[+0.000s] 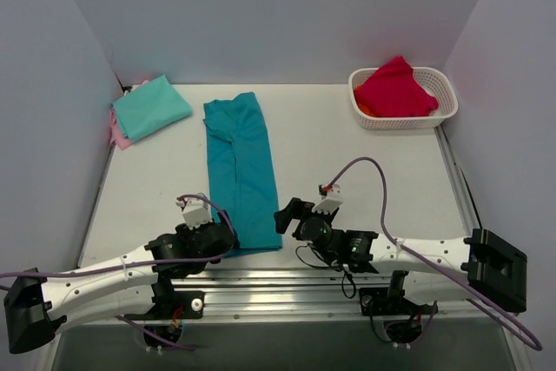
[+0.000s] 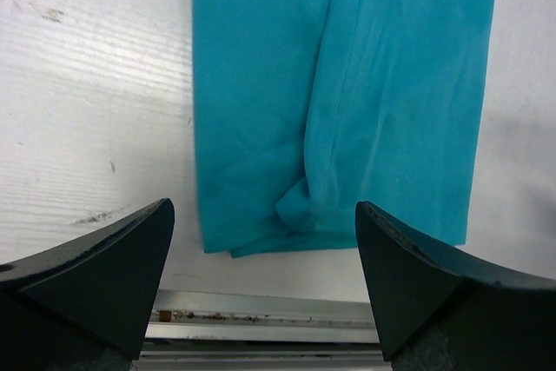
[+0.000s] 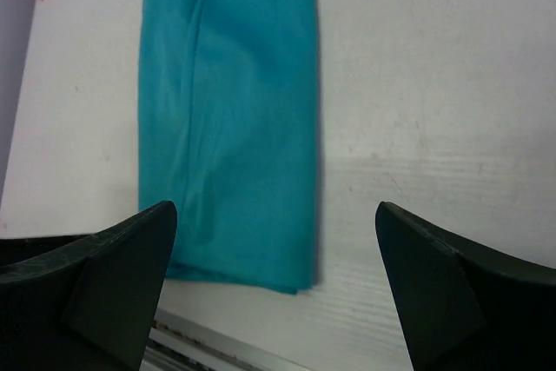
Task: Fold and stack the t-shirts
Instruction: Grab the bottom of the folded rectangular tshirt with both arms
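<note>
The teal t-shirt (image 1: 239, 171) lies on the desk (image 1: 365, 180) as a narrow folded strip, with its long axis running away from the arm bases. Its near hem sits just ahead of both arms, centred before the left fingers (image 2: 104, 267) and offset left of the right fingers (image 3: 104, 275). Both pairs are spread and empty. The cloth is smooth, with one lengthwise ridge.

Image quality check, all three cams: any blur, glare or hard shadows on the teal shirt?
Top external: even, soft light, no glare, teal shirt sharp. Left wrist: its folds are crisp; the left gripper's fingers, up close, are dark with little detail. Right wrist: the shirt looks softer, with a thin shadow along its right edge; the right gripper's fingers are equally dark.
</note>
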Robot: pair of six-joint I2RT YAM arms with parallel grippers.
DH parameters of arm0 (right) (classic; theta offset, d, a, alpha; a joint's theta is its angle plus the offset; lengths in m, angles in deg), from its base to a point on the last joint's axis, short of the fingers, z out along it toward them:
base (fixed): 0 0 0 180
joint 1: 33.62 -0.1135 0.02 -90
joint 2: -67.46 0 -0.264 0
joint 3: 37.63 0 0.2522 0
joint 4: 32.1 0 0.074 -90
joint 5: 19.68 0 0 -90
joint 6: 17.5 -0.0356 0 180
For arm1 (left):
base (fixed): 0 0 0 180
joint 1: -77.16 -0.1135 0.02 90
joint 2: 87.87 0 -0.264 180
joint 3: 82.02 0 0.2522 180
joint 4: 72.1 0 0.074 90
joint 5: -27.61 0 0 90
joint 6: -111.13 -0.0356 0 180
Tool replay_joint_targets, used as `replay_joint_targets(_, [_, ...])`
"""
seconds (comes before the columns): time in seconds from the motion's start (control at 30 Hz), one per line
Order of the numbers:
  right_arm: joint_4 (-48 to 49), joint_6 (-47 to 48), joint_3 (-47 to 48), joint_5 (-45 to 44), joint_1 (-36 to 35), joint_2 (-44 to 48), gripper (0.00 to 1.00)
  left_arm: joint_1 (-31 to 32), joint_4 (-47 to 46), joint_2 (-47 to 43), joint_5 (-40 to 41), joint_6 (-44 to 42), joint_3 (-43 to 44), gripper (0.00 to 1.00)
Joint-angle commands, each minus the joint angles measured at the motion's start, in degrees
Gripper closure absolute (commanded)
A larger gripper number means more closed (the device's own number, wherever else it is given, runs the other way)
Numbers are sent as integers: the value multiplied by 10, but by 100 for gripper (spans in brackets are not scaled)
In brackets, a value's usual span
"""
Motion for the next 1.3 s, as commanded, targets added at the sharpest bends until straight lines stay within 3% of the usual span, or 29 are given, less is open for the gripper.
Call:
replay_joint_targets(0.0, [10,-47,-63,50,-17,28,7,13,37,-21,-25,36,-12,6])
replay_joint_targets(0.2, [22,-67,-67,64,-74,-15,12,29,29,-49,-43,65,-41,6])
replay_joint_targets(0.37, [80,-56,-24,91,-82,-120,21,42,18,-15,-34,111,-43,6])
replay_joint_targets(0.57, [97,-55,-8,88,-84,-172,41,70,45,61,-6,183,-33,6])
replay_joint_targets(0.67, [78,-55,-8,73,-82,-164,60,81,41,62,1,204,-43,5])
replay_joint_targets(0.9, [42,-57,-10,43,-77,-133,82,81,48,59,14,214,-47,0])
replay_joint_targets(1.27, [19,-54,-1,34,-70,-136,98,81,59,80,42,230,-36,36])
